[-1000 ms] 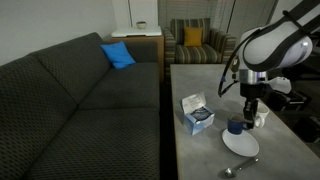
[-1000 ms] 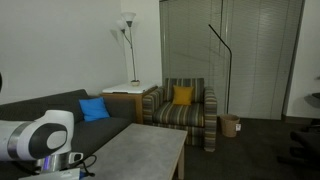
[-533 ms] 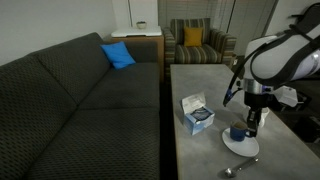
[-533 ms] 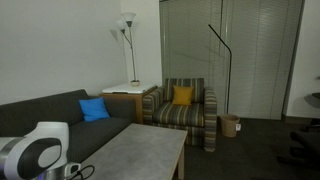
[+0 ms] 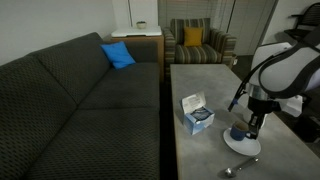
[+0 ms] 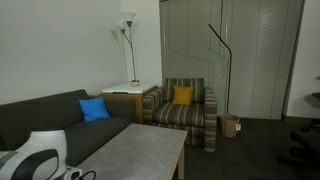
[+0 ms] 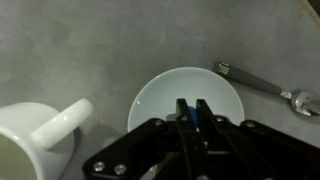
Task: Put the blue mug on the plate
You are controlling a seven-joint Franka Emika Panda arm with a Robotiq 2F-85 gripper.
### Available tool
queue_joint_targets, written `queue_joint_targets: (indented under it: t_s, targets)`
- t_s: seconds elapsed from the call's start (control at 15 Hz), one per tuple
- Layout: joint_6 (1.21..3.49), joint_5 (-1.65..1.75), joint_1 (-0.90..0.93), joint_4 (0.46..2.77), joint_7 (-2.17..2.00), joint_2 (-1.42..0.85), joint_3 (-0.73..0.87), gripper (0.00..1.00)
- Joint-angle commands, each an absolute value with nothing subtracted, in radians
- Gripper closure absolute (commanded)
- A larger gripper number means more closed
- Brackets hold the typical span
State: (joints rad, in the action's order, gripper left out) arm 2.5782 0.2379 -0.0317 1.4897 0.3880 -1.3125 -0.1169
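Because its jaws are clamped on the handle of the blue mug (image 5: 237, 130), the gripper (image 7: 191, 105) holds it over the plate (image 7: 158, 96) for release.

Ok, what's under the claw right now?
The white plate lies right under the claw, which is shut on the blue mug. Only a blue sliver of the mug shows in the wrist view; the claw hides whether its base touches the plate.
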Motion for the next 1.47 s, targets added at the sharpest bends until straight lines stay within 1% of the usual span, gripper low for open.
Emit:
queue_joint_targets:
  t_s: [0.0,0.67,0.93,1.4]
  targets:
    - [2.626,0.222,-0.034,1.534,0.384,-1.296,-0.120,0.97]
    - [2.594,0.217,0.002,1.601,0.256,-1.238,-0.066,0.97]
    - [2.593,0.219,-0.014,1.637,0.282,-1.225,-0.089,0.97]
    - [2.630,0.229,0.004,1.614,0.293,-1.252,-0.092,0.97]
